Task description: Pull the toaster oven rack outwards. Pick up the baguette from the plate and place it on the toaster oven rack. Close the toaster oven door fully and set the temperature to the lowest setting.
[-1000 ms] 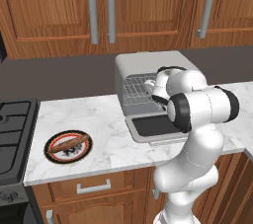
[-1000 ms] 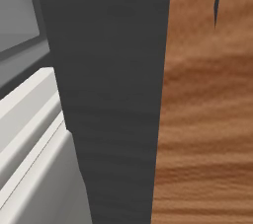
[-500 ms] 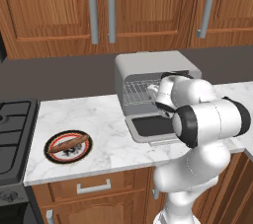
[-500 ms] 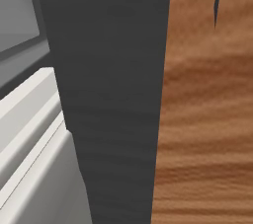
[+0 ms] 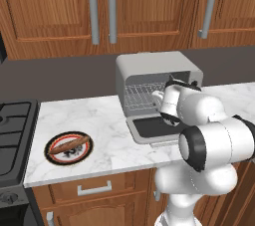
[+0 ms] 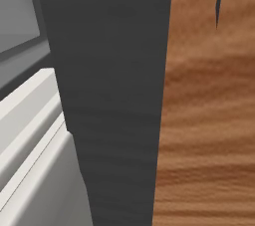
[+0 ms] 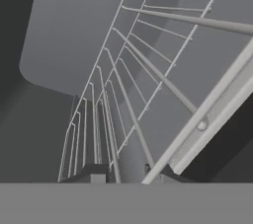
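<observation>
Gripper (image 7: pixel 126 176) is clenched on the front wire of the toaster oven rack (image 7: pixel 143 94), inside the open toaster oven (image 5: pixel 149 68). I think the rack is light, stiff and slippery; its front edge is the best place to hold. Its long wires run away from the gripper, toward the back wall.

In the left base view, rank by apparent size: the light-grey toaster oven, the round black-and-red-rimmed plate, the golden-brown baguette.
1. The boxy light-grey toaster oven, clearly largest, though the arm hides part of it.
2. The round plate with the black and red-orange rim.
3. The slim golden-brown baguette, lying on that plate and about as long as it is wide.
</observation>
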